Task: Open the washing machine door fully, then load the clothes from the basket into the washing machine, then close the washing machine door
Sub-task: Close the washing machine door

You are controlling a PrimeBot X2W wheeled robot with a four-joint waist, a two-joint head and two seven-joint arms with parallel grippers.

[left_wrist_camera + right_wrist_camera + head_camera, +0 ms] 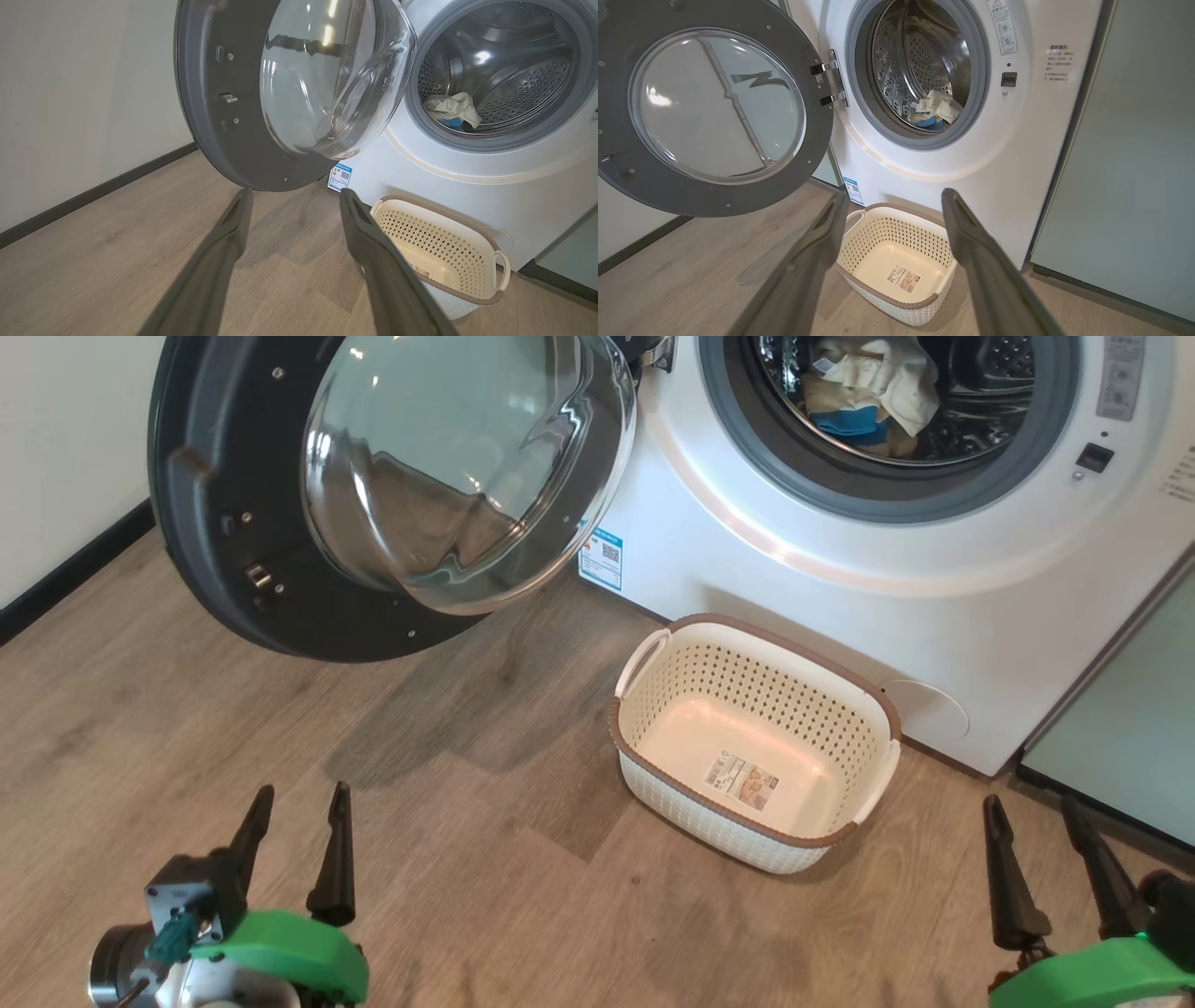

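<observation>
- Washing machine (840, 579) = ref for all places below.
- Washing machine door (401, 485): swung wide open, hanging off the hinge (831, 79) at the left edge of the machine's opening. Inner face and glass bowl face the robot.
- Clothes (873, 387): in a heap at the bottom of the machine's drum (514, 60), behind the grey seal (896, 504). Pale pieces w/ a bit of blue; nothing seen draped over the seal.
- Basket (747, 686): on the floor (467, 859) just in front of the machine, below the opening. Nothing in it but its label (742, 782). So loading looks done and only the door is left to close.
- Left gripper (303, 791): fingers spread apart, nothing between them. It's well back from the machine, on the door's side.
- Right gripper (1030, 803): fingers also spread, nothing held. It's well back too, toward the machine's right.
- Handling, door: prob. rigid and fairly heavy w/ that glass, swinging on one axis only. So a push should do, no pinch needed.
- Best contact pt: dark rim on the side farthest from the machine's hinge, near the latch (228, 98), for most leverage.
- Avoid the glass bulge: curved and smooth, so a finger would likely skid off.
- Left arm looks better placed for the push.
- Risk: can't tell if the door's lower edge clears the basket, which looks light and easy to knock.
</observation>
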